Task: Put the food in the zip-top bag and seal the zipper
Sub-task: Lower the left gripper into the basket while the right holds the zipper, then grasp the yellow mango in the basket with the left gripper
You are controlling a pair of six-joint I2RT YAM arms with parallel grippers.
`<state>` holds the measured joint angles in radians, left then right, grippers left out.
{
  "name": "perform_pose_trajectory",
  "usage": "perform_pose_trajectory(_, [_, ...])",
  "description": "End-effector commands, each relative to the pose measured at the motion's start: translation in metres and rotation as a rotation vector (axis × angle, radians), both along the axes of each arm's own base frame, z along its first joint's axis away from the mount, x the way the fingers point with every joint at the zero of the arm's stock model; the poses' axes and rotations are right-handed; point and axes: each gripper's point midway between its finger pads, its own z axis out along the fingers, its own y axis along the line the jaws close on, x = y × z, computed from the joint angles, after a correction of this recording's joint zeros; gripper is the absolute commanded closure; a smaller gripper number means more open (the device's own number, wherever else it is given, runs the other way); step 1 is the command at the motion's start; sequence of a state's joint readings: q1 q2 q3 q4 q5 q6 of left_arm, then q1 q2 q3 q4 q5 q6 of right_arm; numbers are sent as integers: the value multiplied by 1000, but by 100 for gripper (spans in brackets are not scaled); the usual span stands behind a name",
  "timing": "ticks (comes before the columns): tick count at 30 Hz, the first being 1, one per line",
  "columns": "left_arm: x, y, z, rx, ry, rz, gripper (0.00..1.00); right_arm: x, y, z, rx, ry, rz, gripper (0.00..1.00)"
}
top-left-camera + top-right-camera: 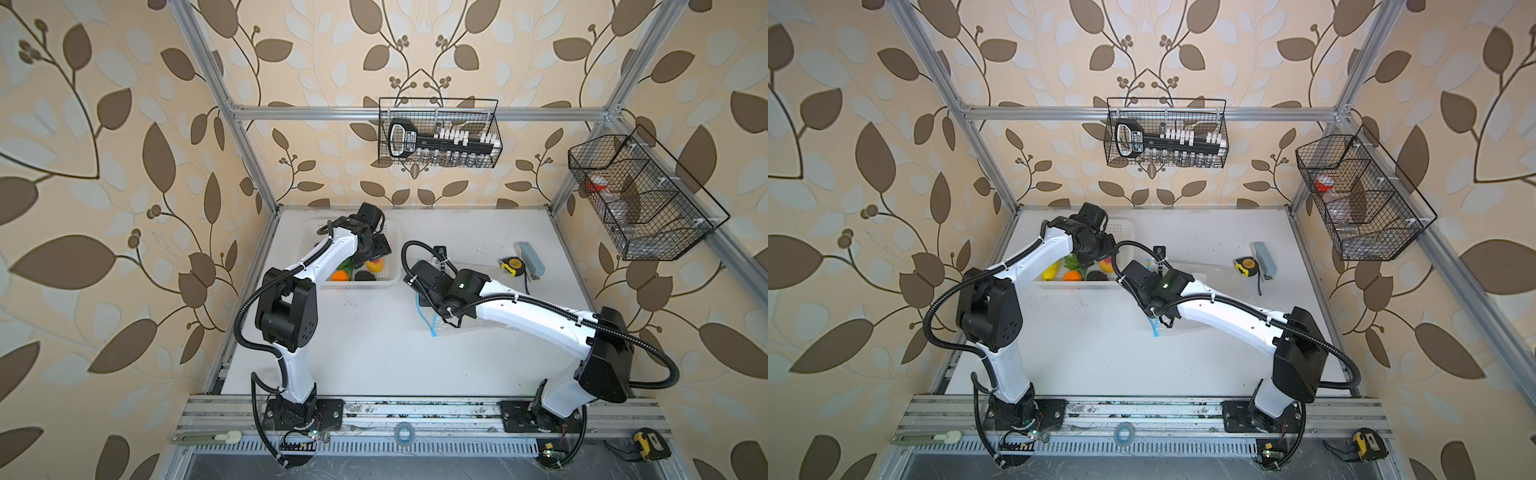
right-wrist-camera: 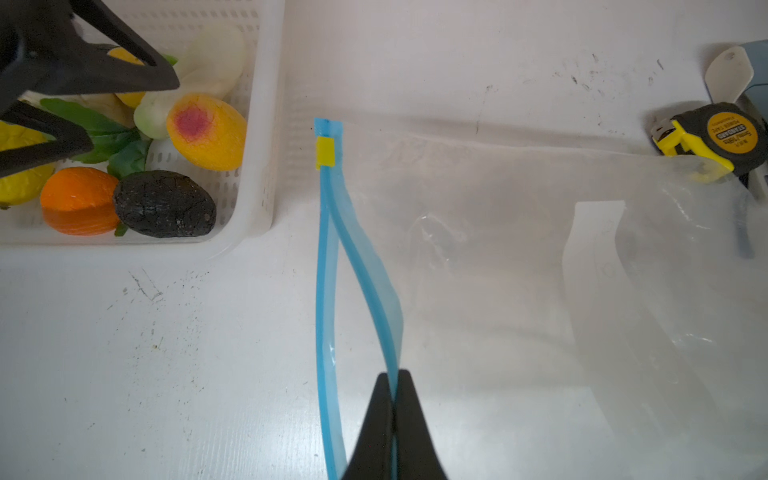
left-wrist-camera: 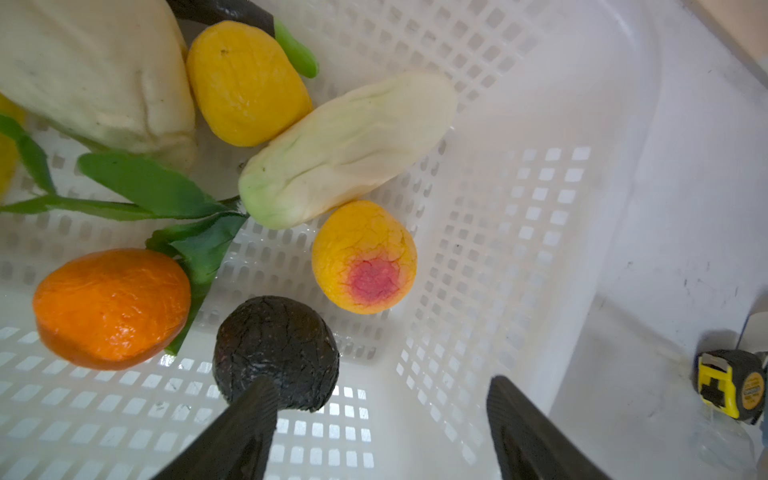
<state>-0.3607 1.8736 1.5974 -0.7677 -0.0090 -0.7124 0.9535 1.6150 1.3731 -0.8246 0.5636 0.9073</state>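
Note:
The food lies in a white perforated basket (image 3: 498, 249): a peach (image 3: 364, 257), an orange (image 3: 112, 307), a dark eggplant (image 3: 276, 353), a black avocado, a pale cucumber (image 3: 345, 149), a lemon (image 3: 247, 83), a white radish (image 3: 95, 75) and a green leaf (image 3: 145, 187). My left gripper (image 3: 382, 399) hangs open over the basket with nothing between its fingers; one finger (image 3: 253, 415) overlaps the avocado. The clear zip-top bag (image 2: 519, 270) lies flat beside the basket. Its blue zipper (image 2: 326, 249) gapes apart, yellow end (image 2: 325, 151) far from me. My right gripper (image 2: 394, 382) is shut on the zipper's upper lip.
A yellow-and-black tape measure (image 2: 715, 137) rests on the bag's far corner, next to a pale blue-grey object (image 1: 530, 257). Black wire baskets hang on the back wall (image 1: 438, 133) and the right wall (image 1: 640, 199). A second tape measure (image 1: 644, 446) lies by the front rail.

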Motion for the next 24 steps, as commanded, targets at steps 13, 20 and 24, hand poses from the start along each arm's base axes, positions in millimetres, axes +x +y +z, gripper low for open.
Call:
perform_pose_trajectory(13, [15,1,-23,73,63,16,18,-4,-3,0,1,4,10,100])
perform_pose_trajectory(20, [21,0,-37,93,87,18,19,-3,-3,-4,0,11,10,100])
perform_pose_trajectory(24, [25,-4,-46,90,102,12,19,-2,-3,-5,-3,12,12,100])
